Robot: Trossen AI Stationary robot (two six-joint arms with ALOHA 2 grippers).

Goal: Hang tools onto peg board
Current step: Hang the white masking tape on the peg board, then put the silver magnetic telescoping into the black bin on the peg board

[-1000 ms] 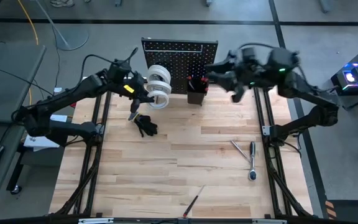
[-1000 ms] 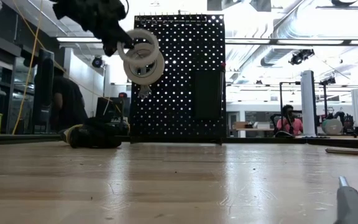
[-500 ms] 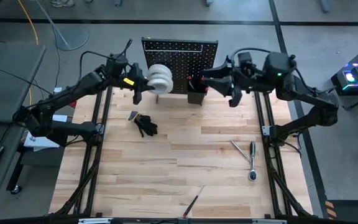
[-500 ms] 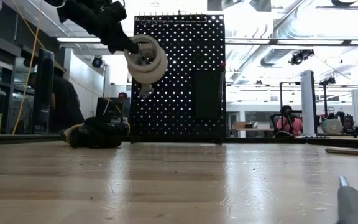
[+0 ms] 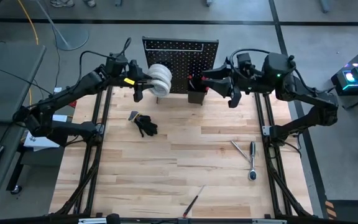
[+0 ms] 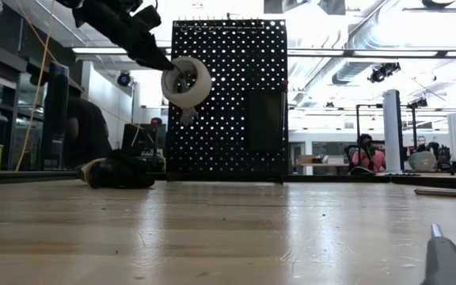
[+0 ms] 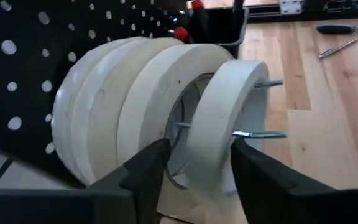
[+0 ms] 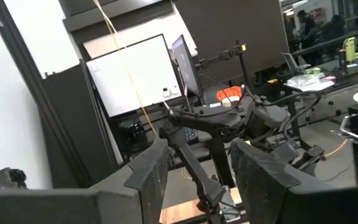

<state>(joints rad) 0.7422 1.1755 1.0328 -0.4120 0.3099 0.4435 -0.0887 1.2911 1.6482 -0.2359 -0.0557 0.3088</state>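
The black peg board (image 5: 179, 46) (image 6: 236, 95) stands upright at the table's far edge, with a small black bin (image 5: 196, 93) on its front. Several white tape rolls (image 5: 160, 78) (image 6: 187, 81) (image 7: 135, 112) hang side by side by their hollow centres on a silver hook (image 7: 257, 134) sticking out of the board. My left gripper (image 5: 140, 87) (image 7: 201, 162) is open at the rolls, a finger on either side of the nearest roll's lower rim (image 7: 219, 155). My right gripper (image 5: 211, 79) (image 8: 197, 180) is open and raised beside the bin, with nothing between its fingers. My left gripper has its two fingers (image 7: 148, 171) on either side of the nearest roll's rim, coming from the table's left and slanting down. I cannot tell whether they touch it. The roll hangs upright on the hook, clear of the table.
Red-handled tools (image 5: 191, 79) stand in the bin. A black glove lies at the far left. A silver ratchet (image 5: 252, 158) and wrench (image 5: 238, 148) lie at the right, a red-handled screwdriver (image 5: 191, 204) at the near edge.
My left gripper has carried one tape roll onto the hook and rolled its wrist. The roll, held out and offset from the others before, now sits lined up with them on the hook against the board.
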